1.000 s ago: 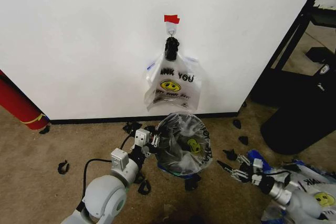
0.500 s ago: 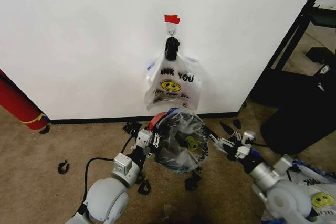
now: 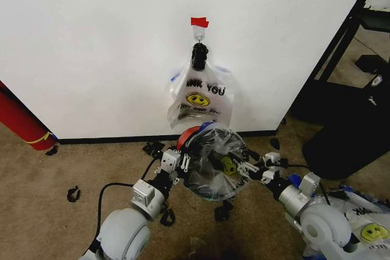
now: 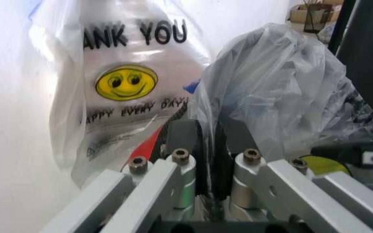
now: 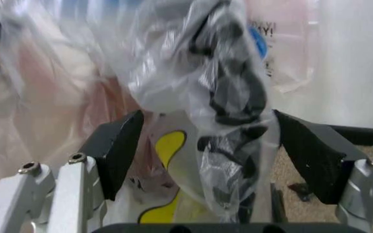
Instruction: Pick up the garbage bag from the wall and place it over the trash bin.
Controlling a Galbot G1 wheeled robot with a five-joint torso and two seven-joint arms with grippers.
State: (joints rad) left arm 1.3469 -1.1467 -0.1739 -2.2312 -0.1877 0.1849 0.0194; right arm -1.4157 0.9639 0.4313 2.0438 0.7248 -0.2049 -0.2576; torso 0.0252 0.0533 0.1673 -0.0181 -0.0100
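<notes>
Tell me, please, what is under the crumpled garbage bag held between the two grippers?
Under the garbage bag a red rim edge of the trash bin peeks out. The plastic hides the bin's body and opening.

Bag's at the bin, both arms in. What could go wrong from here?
1. The left gripper has its jaws shut on the thin garbage bag; pulling could tear it.
2. The right gripper has its jaws open around bunched film; it may grab folds, not the edge.
3. The spare bag hanging just behind could snag.
</notes>
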